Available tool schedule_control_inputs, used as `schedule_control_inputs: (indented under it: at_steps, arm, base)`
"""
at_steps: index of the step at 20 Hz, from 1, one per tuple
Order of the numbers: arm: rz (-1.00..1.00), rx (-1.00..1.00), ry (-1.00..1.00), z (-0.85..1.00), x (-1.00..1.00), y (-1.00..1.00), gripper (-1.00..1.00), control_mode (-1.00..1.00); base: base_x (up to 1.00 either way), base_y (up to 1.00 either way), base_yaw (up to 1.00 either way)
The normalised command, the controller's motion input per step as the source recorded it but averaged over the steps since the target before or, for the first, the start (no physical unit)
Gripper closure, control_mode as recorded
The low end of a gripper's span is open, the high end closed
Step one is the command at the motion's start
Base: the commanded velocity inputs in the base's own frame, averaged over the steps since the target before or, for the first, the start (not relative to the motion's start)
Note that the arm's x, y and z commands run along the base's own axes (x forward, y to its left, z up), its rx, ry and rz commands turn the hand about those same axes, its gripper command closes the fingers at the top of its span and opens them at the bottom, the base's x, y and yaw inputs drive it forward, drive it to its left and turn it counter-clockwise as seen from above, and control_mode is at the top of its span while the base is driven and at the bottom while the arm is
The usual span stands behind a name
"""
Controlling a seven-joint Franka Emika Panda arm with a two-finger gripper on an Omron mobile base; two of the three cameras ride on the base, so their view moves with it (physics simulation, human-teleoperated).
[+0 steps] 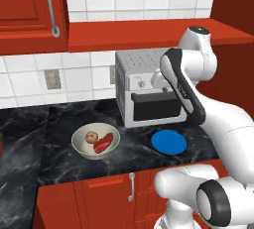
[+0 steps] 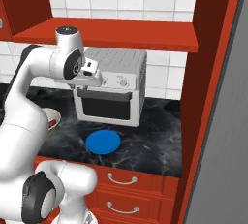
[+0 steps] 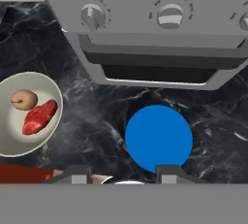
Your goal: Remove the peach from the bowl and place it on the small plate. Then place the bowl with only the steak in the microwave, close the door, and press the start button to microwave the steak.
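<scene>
A cream bowl point(image 1: 79, 147) sits on the black marble counter, left of the grey microwave point(image 1: 149, 94). Inside it lie a peach point(image 1: 91, 137) and a red steak point(image 1: 103, 143). In the hand view the peach point(image 3: 23, 99) and steak point(image 3: 39, 117) rest side by side in the bowl point(image 3: 9, 145) at the left. The small blue plate point(image 1: 169, 142) lies bare in front of the microwave point(image 3: 160, 34), whose door looks closed. My gripper point(image 2: 89, 75) hovers high over the plate point(image 3: 159, 138), open, with nothing between its fingertips point(image 3: 167, 173).
A red shelf point(image 1: 149, 37) runs right above the microwave. A red upper cabinet point(image 1: 30, 10) hangs at the left. A tall red side panel point(image 2: 213, 72) bounds the counter on the right. Bare marble point(image 1: 134, 146) lies between bowl and plate.
</scene>
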Motion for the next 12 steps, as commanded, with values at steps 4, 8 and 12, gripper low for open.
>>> schedule_control_inputs:
  at_steps: [4,8,12]
  arm:
    - [0.00,0.00,-0.05,0.00,-0.32,0.00,-1.00,-1.00]
    - [0.00,-0.20,-0.27,-0.16,-0.57,0.66,-1.00,-1.00]
    - [0.01,-0.31,0.04,-0.52,0.09,1.00,-1.00,-1.00]
  base:
    - [0.00,0.00,0.00]
    - [0.00,0.00,0.00]
    - [0.00,0.00,0.00]
